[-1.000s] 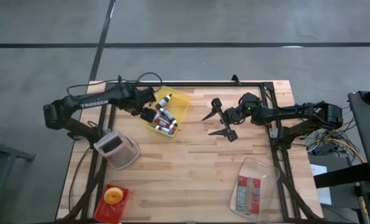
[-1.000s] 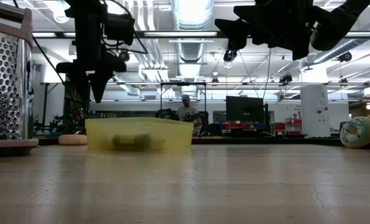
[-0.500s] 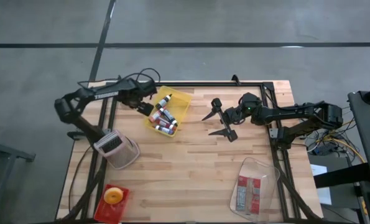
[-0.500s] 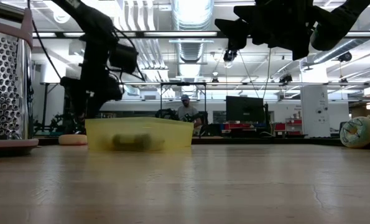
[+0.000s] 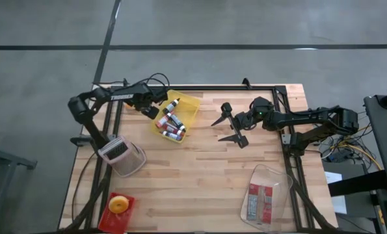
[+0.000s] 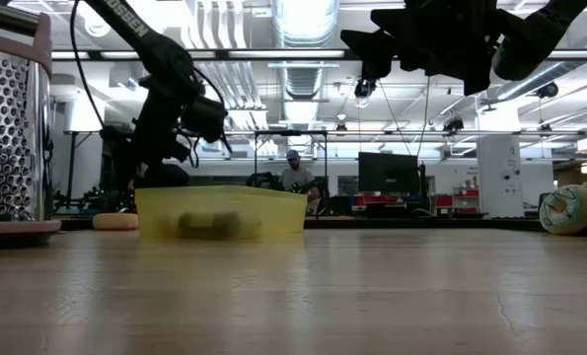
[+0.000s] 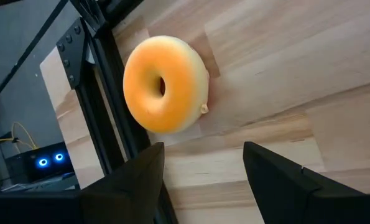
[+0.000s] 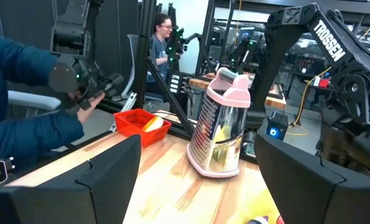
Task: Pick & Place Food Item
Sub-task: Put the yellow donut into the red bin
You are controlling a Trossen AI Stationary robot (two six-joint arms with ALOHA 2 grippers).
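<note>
The table (image 5: 200, 169) is pale wooden planks on a black metal frame, set on a grey concrete floor. Level across it, the room behind is a workshop — ceiling ducts, strip lights, monitors, and a person (image 6: 294, 172) seated far back. Another person's blue sleeve (image 8: 23, 93) shows beside the table.

The donut (image 7: 165, 84) lies on the wood at the far left corner, by the frame. The left gripper (image 7: 203, 171) hovers over it, fingers spread and empty. The right gripper (image 5: 227, 127) waits above the table's middle, fingers wide apart and empty.

A yellow bin (image 5: 175, 117) of small bottles, a grater (image 5: 121, 156), a red basket (image 5: 117, 211) and a clear container (image 5: 266, 195) stand about. "TROSSEN" is printed in white on the left arm (image 8: 324, 37).
</note>
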